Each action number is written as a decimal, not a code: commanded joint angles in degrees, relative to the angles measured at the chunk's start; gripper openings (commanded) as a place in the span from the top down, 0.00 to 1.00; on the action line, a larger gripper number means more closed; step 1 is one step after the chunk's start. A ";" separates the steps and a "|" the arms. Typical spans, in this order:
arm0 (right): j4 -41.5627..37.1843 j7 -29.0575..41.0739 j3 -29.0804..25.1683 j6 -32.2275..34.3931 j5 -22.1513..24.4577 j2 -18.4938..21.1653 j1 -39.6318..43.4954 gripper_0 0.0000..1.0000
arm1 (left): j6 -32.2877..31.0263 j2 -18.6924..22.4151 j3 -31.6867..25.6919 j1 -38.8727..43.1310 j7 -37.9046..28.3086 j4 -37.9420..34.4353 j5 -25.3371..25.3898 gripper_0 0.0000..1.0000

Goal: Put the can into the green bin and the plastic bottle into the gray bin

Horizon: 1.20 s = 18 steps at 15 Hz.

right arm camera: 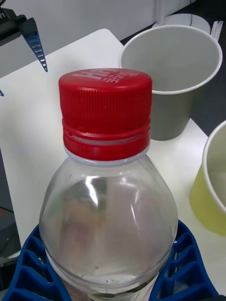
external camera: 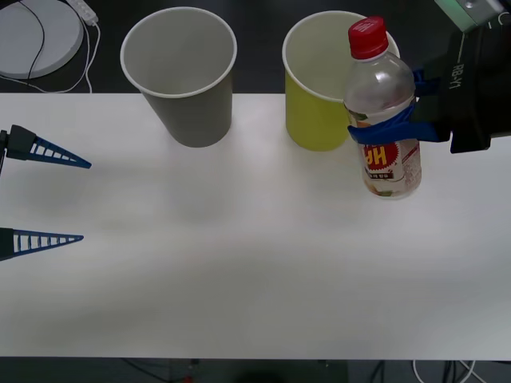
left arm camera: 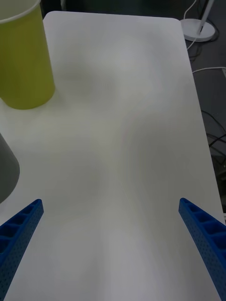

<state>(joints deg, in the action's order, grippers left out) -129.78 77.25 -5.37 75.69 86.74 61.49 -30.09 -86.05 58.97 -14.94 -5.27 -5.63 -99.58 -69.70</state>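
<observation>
Held up close to the front camera, the plastic bottle (external camera: 382,112) sits upright in the right gripper (external camera: 389,128), whose blue fingers (right arm camera: 184,268) clasp its clear body below the red cap (right arm camera: 106,113). Above the white table (external camera: 239,263), the left gripper (external camera: 48,195) hovers at the left edge with fingers spread wide, holding nothing. Farther right stand the gray bin (external camera: 182,72) and the green bin (external camera: 315,80), the bottle overlapping the green bin's right rim.
</observation>
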 commanded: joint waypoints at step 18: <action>38.64 3.69 37.09 10.27 4.57 -10.25 -53.59 1.00 | 0.00 0.00 0.00 0.00 0.00 0.00 0.00 0.00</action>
<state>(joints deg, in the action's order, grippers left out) -92.47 80.95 31.24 85.96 90.24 52.34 -82.95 -86.05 58.97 -14.94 -5.27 -5.62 -99.58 -69.70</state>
